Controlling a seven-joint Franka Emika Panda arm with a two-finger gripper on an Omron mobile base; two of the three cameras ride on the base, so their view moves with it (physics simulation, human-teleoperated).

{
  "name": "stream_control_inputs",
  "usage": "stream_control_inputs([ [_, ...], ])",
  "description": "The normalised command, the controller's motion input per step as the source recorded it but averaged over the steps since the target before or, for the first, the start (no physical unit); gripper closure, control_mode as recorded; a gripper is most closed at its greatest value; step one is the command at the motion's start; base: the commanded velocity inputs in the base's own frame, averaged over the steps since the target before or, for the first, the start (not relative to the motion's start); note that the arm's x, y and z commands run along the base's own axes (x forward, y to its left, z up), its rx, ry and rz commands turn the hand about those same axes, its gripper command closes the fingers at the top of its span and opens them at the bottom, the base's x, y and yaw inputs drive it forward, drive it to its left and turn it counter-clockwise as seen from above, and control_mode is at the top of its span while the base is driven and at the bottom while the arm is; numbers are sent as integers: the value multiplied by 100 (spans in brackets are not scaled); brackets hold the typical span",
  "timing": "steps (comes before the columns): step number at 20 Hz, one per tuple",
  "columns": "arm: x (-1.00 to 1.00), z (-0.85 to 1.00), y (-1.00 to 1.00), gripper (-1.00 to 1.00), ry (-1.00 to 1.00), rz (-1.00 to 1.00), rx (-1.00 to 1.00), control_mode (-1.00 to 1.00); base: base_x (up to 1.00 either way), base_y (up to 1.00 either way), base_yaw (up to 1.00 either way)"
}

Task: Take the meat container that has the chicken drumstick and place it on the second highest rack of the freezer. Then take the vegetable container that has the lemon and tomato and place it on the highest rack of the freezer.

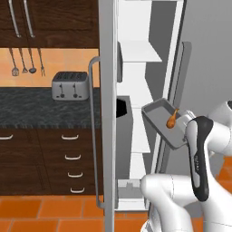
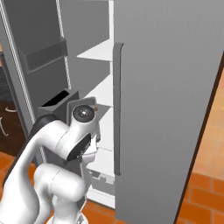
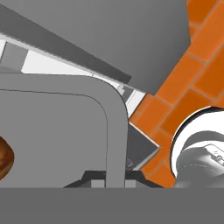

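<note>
The claw (image 3: 114, 180) is clenched on the rim of the grey tray (image 1: 159, 118), held tilted before the open freezer's (image 1: 136, 52) white shelves; drumstick (image 1: 172, 120) inside; orange tile floor (image 1: 27, 208); toaster (image 1: 70, 85) on dark counter (image 1: 27, 106).

The meat container (image 1: 156, 116) is showing plain mid grey; the chicken drumstick (image 1: 172, 120) in it is glowing orange-brown; the freezer (image 1: 108, 113) is wearing flat grey outside and white on its shelves; the toaster (image 1: 70, 85) is looking silver-grey; the counter (image 1: 31, 108) is showing black speckled stone over dark brown drawers (image 1: 68, 158); the floor (image 1: 41, 210) is running in orange tiles.
</note>
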Motion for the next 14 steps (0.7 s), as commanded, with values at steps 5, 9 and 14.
stream_control_inputs([
  [5,90,4,0,100,1,0,5,-100,0,0,0],
  [9,100,0,0,100,8,0,8,-100,0,0,0],
  [14,100,1,4,100,17,-5,2,-100,0,0,0],
])
